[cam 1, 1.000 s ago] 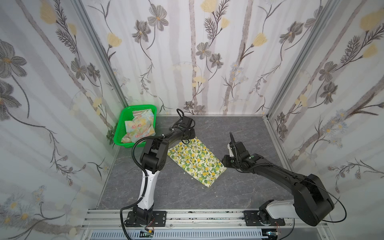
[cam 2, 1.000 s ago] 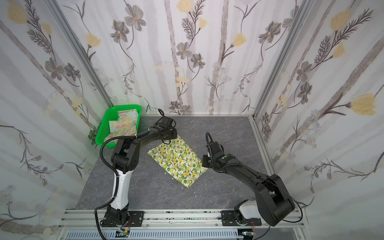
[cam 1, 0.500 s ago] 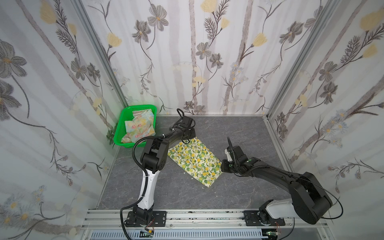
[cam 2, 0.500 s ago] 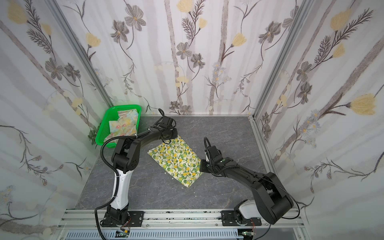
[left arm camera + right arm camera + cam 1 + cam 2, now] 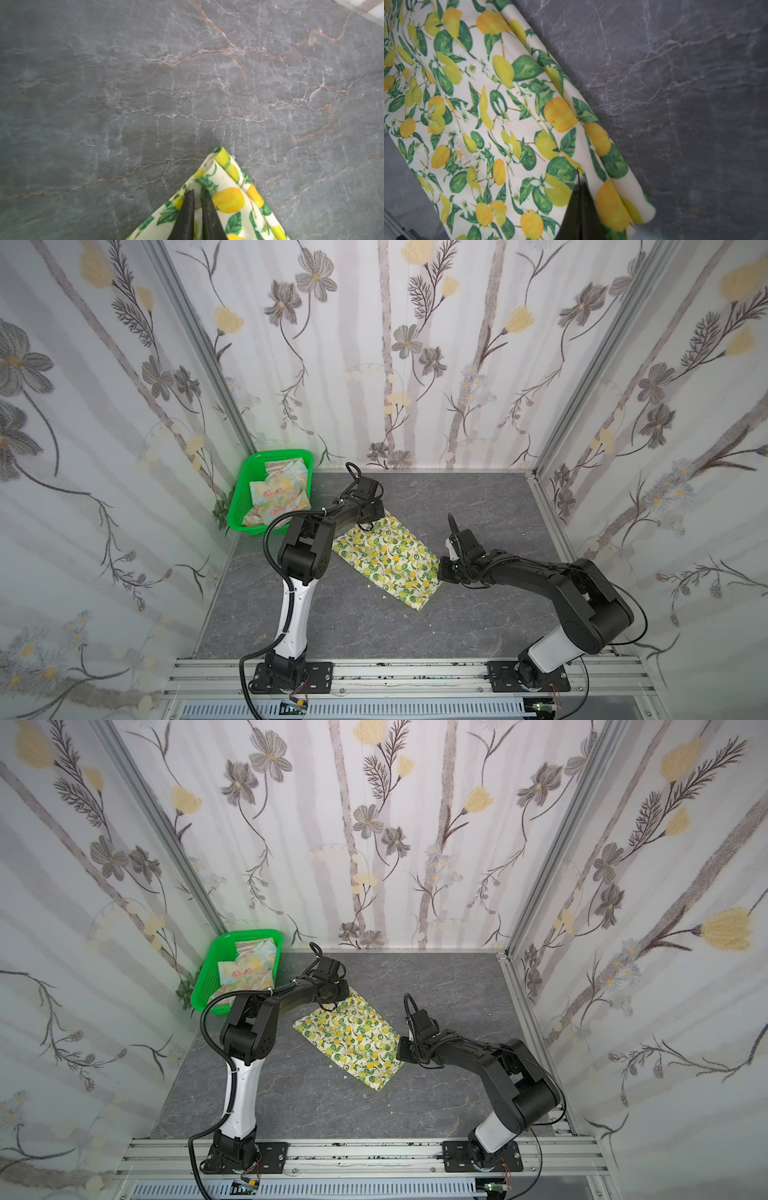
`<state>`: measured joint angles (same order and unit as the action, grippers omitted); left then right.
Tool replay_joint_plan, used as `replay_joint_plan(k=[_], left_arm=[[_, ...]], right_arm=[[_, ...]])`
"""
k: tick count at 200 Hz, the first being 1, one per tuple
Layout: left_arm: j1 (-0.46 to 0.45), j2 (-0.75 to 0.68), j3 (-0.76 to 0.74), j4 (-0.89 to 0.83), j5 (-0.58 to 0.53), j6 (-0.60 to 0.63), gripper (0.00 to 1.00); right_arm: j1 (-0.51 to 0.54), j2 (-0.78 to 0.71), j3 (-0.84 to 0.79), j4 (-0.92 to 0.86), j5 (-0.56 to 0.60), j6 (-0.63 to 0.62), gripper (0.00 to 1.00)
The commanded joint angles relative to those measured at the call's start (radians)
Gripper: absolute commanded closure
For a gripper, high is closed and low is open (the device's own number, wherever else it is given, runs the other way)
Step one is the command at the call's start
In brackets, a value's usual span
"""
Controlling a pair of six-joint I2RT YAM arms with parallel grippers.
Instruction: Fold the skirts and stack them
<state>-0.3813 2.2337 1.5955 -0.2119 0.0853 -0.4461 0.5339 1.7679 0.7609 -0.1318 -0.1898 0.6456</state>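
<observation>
The cream lemon-print skirt [image 5: 386, 560] [image 5: 353, 1042] lies folded flat on the grey table in both top views. My left gripper [image 5: 380, 516] [image 5: 347, 996] sits at its far corner. In the left wrist view the gripper [image 5: 197, 192] is shut, with a fold of the lemon skirt [image 5: 228, 199] pinched between the dark fingers [image 5: 187, 212]. My right gripper [image 5: 440, 572] [image 5: 401, 1052] is at the skirt's right edge. It is shut [image 5: 579, 184], and the lemon skirt [image 5: 488, 104] creases into its tip. The pastel flowered skirt [image 5: 278, 493] [image 5: 249, 969] lies crumpled in the basket.
A green perforated basket [image 5: 286, 454] [image 5: 249, 934] stands in the far left corner against the wall. Floral-papered walls enclose the table on three sides. An aluminium rail [image 5: 395, 672] carrying both arm bases runs along the front edge.
My right gripper has come down onto the lemon skirt's right edge and shut there. My left gripper has shut on the far corner without shifting place.
</observation>
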Motion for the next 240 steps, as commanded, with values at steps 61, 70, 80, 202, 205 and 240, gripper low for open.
replay_joint_plan(k=[61, 70, 80, 202, 205, 240], left_arm=[[0.033, -0.129, -0.173, -0.027, -0.044, -0.050, 0.87], [0.044, -0.152, -0.183, -0.027, -0.043, -0.052, 0.87], [0.053, -0.186, -0.195, -0.027, -0.041, -0.051, 0.86], [-0.001, -0.628, -0.704, -0.029, 0.076, -0.086, 0.73], [-0.003, -0.627, -0.709, -0.029, 0.077, -0.088, 0.73], [-0.018, -0.610, -0.749, -0.029, 0.059, -0.118, 0.74]], right_arm=[[-0.078, 0.087, 0.173, -0.086, 0.148, -0.155, 1.00], [-0.077, 0.069, 0.196, -0.111, 0.166, -0.167, 1.00], [-0.072, 0.038, 0.213, -0.130, 0.172, -0.177, 1.00], [0.166, -0.245, -0.089, -0.013, 0.024, 0.110, 1.00], [0.167, -0.245, -0.096, -0.010, 0.025, 0.112, 1.00], [0.169, -0.252, -0.157, 0.015, 0.036, 0.127, 1.00]])
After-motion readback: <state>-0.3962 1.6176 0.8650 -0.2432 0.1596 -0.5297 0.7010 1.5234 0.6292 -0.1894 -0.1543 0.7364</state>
